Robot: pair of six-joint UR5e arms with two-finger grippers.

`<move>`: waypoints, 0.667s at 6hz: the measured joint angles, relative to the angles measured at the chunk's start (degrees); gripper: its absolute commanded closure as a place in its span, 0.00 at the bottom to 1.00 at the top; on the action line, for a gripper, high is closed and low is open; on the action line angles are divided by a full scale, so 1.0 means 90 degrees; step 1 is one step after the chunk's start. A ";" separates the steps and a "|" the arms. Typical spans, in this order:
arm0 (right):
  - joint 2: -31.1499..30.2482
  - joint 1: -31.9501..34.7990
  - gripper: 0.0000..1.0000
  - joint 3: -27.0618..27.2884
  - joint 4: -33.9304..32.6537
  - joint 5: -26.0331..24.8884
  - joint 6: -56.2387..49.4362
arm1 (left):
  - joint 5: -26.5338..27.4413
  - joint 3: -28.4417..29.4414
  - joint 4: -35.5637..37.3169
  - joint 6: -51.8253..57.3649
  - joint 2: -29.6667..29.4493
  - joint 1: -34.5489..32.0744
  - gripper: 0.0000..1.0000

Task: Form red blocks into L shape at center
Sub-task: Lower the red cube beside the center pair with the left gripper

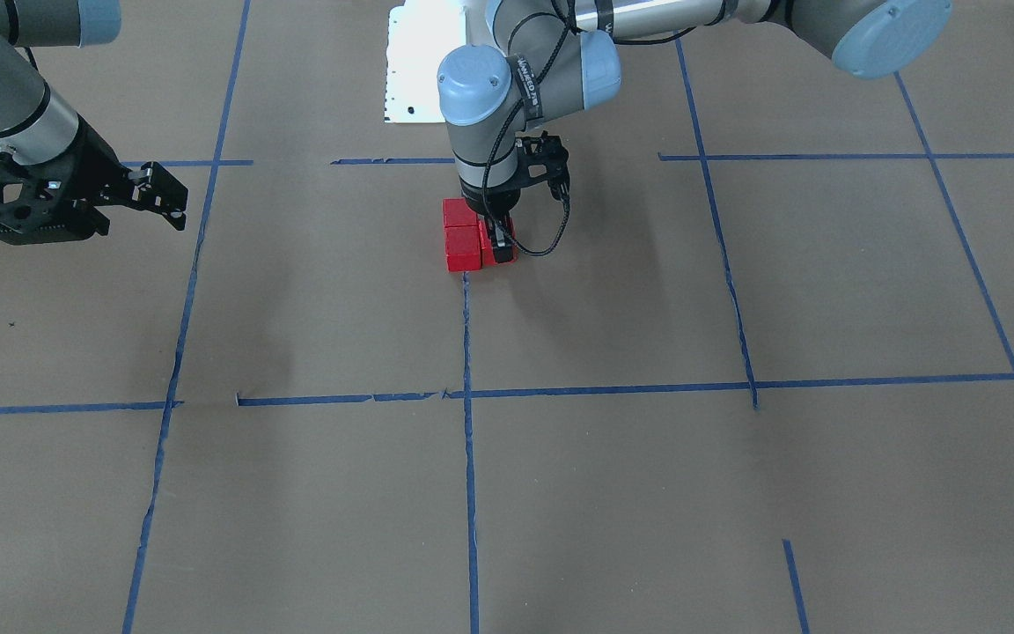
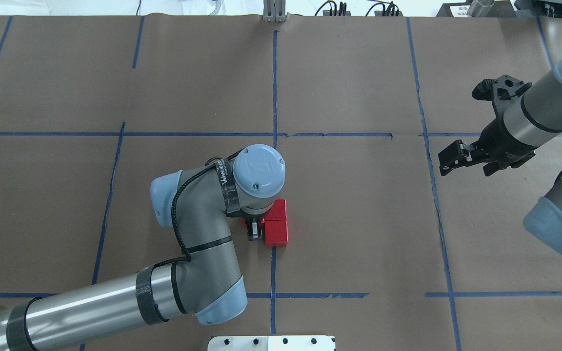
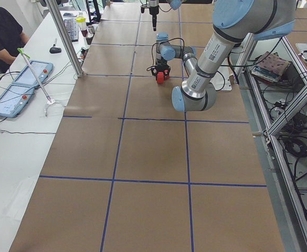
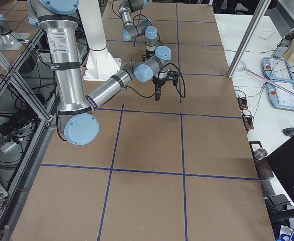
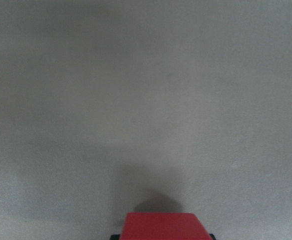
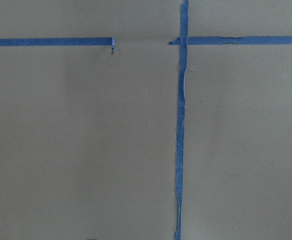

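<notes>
Evidently near the end, from the front-facing camera: the left gripper [image 1: 497, 239] stands upright, closed on one small, matte, bright red cube [image 1: 505, 250]. Just beside it, two more identical red blocks [image 1: 462, 234] lie touching in a short column. All three sit at the head of a blue tape line [image 1: 466, 335] on the brown paper surface [image 1: 613, 291]. The right gripper [image 1: 159, 192] hangs well apart, its jaws apparently parted on nothing.

Overhead, the two free red blocks [image 2: 276, 222] lie just beside the left gripper [image 2: 254, 230], while the held cube is almost hidden under the wrist. The right gripper [image 2: 451, 158] is far off across the paper.

Both side views show the group too small to add anything.

At the left wrist, the red cube [image 5: 160, 226] fills the bottom edge with the jaws' dark tips at either side. Only bare paper lies ahead of it. The right wrist sees only paper and crossing tape.

No finger seems to stand between the held cube and the column. If so, letting go should leave no gap in the L. A sticky pad could still lift the cube askew.

The only close edges are the block faces on the column side. Away from them, and straight up, there is open room to move.
</notes>
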 measured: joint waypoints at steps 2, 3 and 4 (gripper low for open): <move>0.0000 0.0000 0.00 -0.0003 0.0000 0.0000 0.0000 | 0.0000 0.0001 -0.0025 0.0001 -0.0001 0.0001 0.92; 0.0000 0.0000 0.00 -0.0003 0.0000 0.0000 0.0000 | 0.0003 0.0005 -0.0057 0.0000 0.0001 -0.0001 0.92; 0.0000 0.0000 0.00 -0.0002 0.0000 0.0002 0.0003 | 0.0007 0.0008 -0.0072 0.0004 0.0006 -0.0006 0.92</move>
